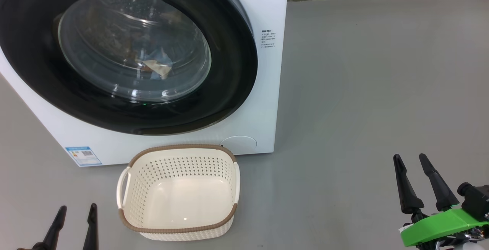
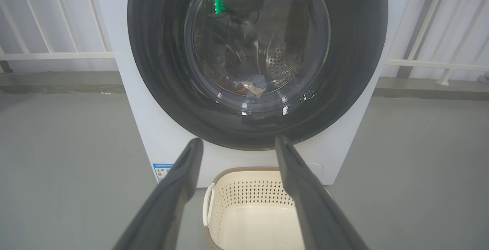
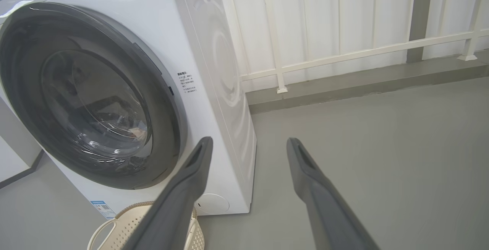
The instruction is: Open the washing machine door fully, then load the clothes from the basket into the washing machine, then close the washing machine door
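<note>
Left claw (image 1: 78, 206) spread and empty, low at left; large round glossy-black washing machine door (image 1: 38, 51) shut on the big white washing machine (image 1: 267, 89), light blue printed clothes (image 1: 156, 66) behind its glass. Cream-white perforated plastic basket (image 1: 179, 147) bare below; right claw (image 1: 410, 156) likewise spread, apparently parked, job seemingly done.

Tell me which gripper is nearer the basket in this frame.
Left. The left gripper hangs open just off the left side of the basket, near its front corner. The right gripper, also open, is far off to the basket's right.
</note>
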Robot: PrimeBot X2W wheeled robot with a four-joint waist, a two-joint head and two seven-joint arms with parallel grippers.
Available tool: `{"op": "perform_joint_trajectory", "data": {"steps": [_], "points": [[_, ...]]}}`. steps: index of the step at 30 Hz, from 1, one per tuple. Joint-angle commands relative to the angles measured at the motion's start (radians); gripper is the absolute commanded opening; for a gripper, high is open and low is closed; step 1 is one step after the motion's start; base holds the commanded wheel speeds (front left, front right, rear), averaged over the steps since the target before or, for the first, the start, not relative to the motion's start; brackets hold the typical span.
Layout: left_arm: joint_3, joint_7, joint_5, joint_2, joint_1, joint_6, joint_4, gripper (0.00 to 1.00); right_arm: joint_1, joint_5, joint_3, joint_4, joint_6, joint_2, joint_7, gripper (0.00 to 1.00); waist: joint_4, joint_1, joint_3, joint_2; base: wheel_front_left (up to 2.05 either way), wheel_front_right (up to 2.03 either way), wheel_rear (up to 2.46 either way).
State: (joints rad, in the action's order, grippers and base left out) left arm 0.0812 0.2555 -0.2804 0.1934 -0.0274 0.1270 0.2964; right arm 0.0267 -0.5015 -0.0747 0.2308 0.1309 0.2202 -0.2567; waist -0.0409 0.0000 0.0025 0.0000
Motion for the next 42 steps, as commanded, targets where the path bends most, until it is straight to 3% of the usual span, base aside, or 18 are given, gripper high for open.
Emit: {"op": "perform_joint_trajectory", "data": {"steps": [1, 25, 26, 30, 37, 42], "points": [[0.040, 0.006, 0.003, 0.023, 0.015, 0.004, -0.031, 1.00, 0.000, 0.003, -0.013, -0.029, 0.000, 0.013, -0.005, 1.00, 0.002, 0.0000, 0.001, 0.0000, 0.00, 0.00, 0.00], [0.059, 0.006, 0.022, 0.020, 0.016, 0.004, -0.030, 1.00, 0.001, 0.006, -0.018, -0.034, 0.000, 0.014, -0.005, 1.00, 0.001, 0.0000, 0.005, 0.0000, 0.00, 0.00, 0.00], [0.020, 0.000, 0.015, -0.002, 0.000, 0.000, -0.003, 0.00, 0.000, 0.001, 0.001, -0.004, 0.000, -0.004, 0.000, 0.00, 0.001, 0.0001, 0.005, 0.0000, 0.00, 0.00, 0.00], [0.013, -0.001, 0.014, -0.038, -0.006, 0.000, 0.040, 0.00, -0.017, 0.000, -0.009, 0.045, 0.000, -0.034, 0.001, 0.00, 0.001, 0.0001, 0.005, 0.0000, 0.00, 0.00, 0.00], [0.016, -0.023, -0.058, -0.047, 0.001, 0.000, 0.039, 0.00, -0.015, -0.060, -0.001, 0.046, 0.000, -0.043, 0.020, 0.00, 0.004, 0.0024, 0.002, 0.0000, 0.00, 0.00, 0.00], [0.016, -0.037, -0.111, -0.051, 0.006, 0.000, 0.034, 0.00, -0.011, -0.105, 0.006, 0.046, 0.000, -0.048, 0.034, 0.00, 0.005, 0.0003, 0.004, 0.0000, 0.00, 0.00, 0.00]]}}
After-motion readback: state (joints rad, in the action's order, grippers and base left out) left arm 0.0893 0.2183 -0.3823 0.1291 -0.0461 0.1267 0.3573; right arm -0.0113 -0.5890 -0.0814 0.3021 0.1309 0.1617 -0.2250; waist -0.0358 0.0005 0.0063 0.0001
